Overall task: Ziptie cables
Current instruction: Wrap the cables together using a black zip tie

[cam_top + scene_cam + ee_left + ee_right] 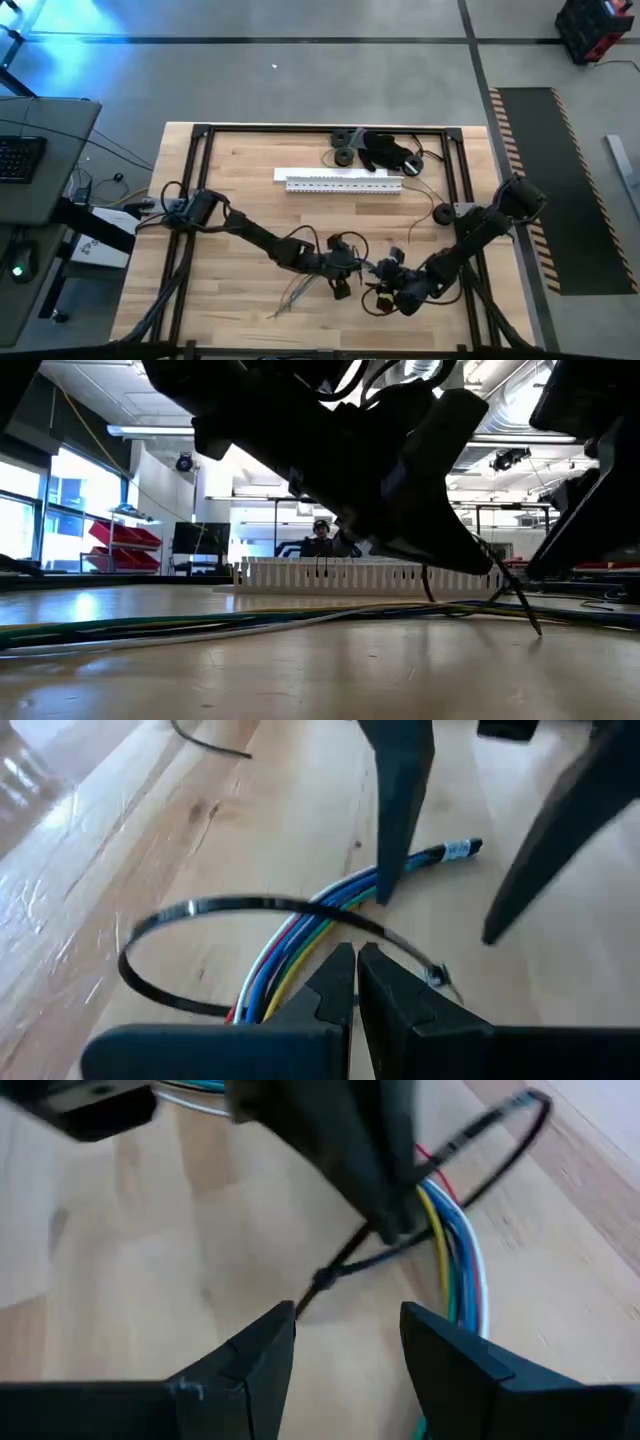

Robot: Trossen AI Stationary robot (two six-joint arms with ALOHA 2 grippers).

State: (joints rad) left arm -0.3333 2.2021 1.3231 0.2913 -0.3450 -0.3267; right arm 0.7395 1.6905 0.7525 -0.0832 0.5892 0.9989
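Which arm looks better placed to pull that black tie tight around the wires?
Right. The right gripper is open, with the zip tie pointing its loose tail between its fingers, while the left gripper is shut on the loop around the cables.

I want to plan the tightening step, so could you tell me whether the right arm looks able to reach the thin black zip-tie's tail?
Probably yes: the right end effector is open, the thin black zip-tie's tail lies just ahead, nothing between.
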